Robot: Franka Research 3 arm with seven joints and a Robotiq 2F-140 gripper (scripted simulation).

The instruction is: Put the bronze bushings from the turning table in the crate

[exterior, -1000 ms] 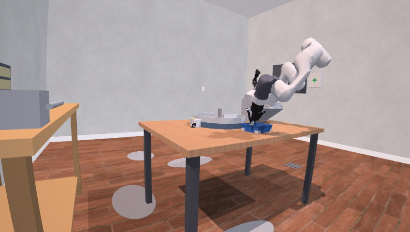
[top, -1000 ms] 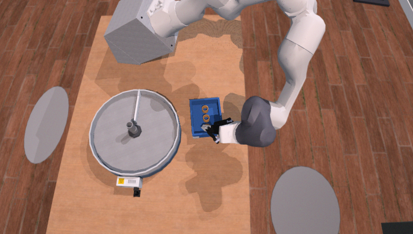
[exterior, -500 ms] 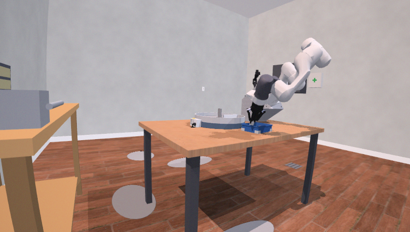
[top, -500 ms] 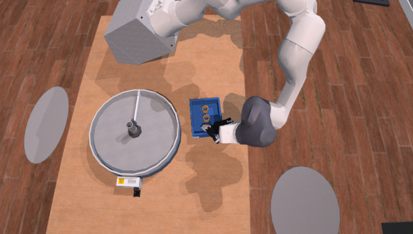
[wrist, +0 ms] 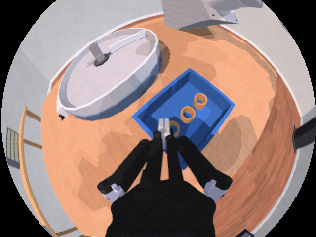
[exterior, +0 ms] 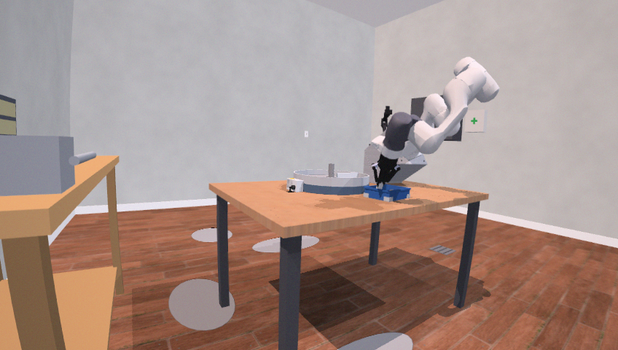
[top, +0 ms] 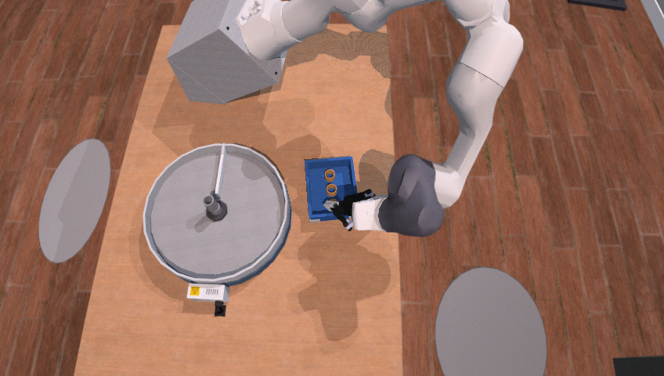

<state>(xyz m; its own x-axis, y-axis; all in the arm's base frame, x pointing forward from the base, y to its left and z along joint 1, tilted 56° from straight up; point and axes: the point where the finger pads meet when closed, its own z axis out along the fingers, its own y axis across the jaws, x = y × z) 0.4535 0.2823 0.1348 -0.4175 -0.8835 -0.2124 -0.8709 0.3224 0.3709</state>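
The blue crate (top: 309,190) (exterior: 392,194) (wrist: 157,106) stands to the right of the round grey turning table (top: 186,237) (exterior: 342,177) (wrist: 116,74). Two bronze bushings (top: 330,174) (top: 331,189) (wrist: 199,101) (wrist: 187,114) lie in the crate. My gripper (top: 331,204) (exterior: 380,185) (wrist: 164,124) hangs low over the crate's near end. Its fingers are shut on the wall of a third bronze bushing (wrist: 175,129), which is partly hidden behind the fingertips. The turning table shows only a grey hub (top: 214,208) (wrist: 100,57) and a radial bar (top: 219,168). I cannot make out steel bushings on it.
A large grey box (top: 218,51) (wrist: 197,12) at the robot's base stands at the table's far end. A small white control unit (top: 207,292) (exterior: 292,185) sits against the turning table's front. A side table with a grey box (exterior: 34,165) stands far off to the left.
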